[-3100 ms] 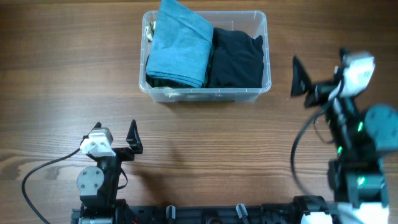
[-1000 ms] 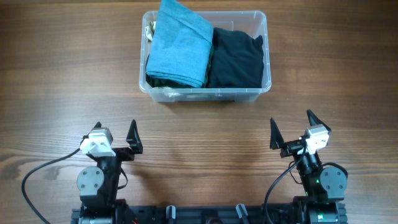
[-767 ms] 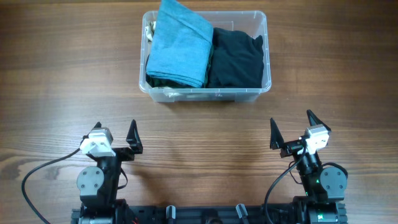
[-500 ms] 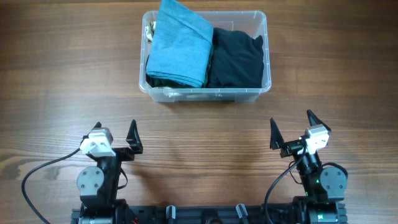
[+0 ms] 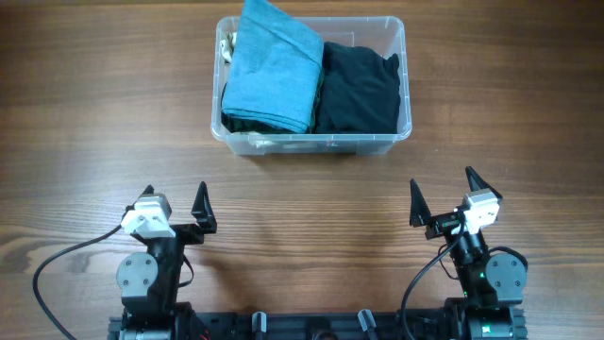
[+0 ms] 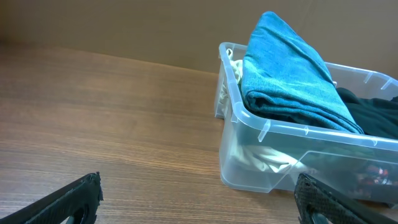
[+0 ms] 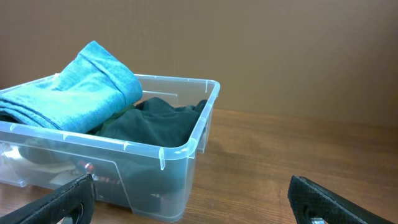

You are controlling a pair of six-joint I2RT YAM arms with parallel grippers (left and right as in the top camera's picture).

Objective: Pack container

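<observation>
The clear plastic container (image 5: 405, 85) stands at the back middle of the table. It holds a folded blue garment (image 5: 274, 66) on the left and a folded dark garment (image 5: 359, 90) on the right. It also shows in the left wrist view (image 6: 261, 134) and the right wrist view (image 7: 180, 149). My left gripper (image 5: 175, 208) is open and empty at the front left. My right gripper (image 5: 442, 200) is open and empty at the front right. Both are well short of the container.
A wooden table (image 5: 94, 123) stretches around the container. A black cable (image 5: 66, 257) runs from the left arm's base at the front edge. A bit of white cloth (image 5: 226, 42) shows in the container's left end.
The right arm came down from beside the container to its rest position at the front right about three seconds ago. Nothing has moved in the last second.
</observation>
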